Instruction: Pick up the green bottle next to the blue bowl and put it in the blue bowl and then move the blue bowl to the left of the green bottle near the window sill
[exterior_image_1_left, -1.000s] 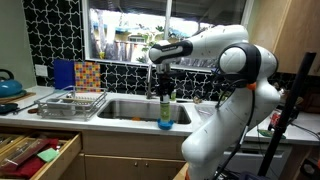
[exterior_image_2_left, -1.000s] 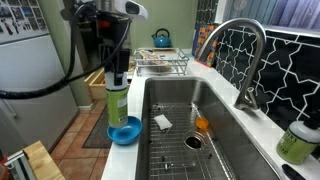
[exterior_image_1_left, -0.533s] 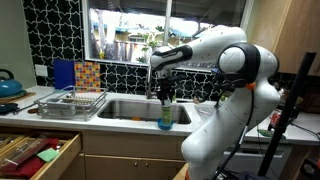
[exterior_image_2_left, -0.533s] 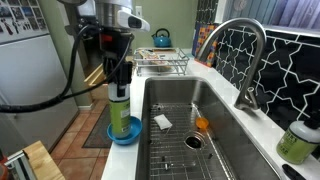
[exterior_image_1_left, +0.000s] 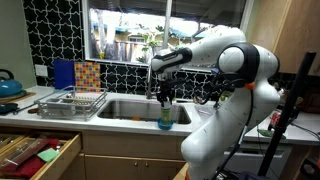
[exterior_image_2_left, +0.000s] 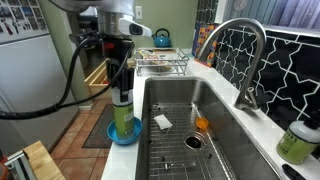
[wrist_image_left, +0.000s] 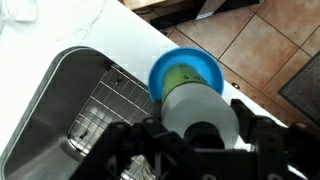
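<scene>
The gripper (exterior_image_2_left: 123, 92) pinches the bottle (exterior_image_2_left: 124, 120) by its top. The bottle is upright, its long axis vertical, straight below the fingers. Its base is inside the bowl (exterior_image_2_left: 111, 134), near the middle. Whether it touches the bowl's floor I cannot tell, and the release turns on that.

white counter (wrist_image_left: 110, 35) | blue bowl (exterior_image_2_left: 114, 136), front edge | dish rack (exterior_image_2_left: 162, 65) | green bottle (exterior_image_2_left: 297, 141), backsplash
</scene>
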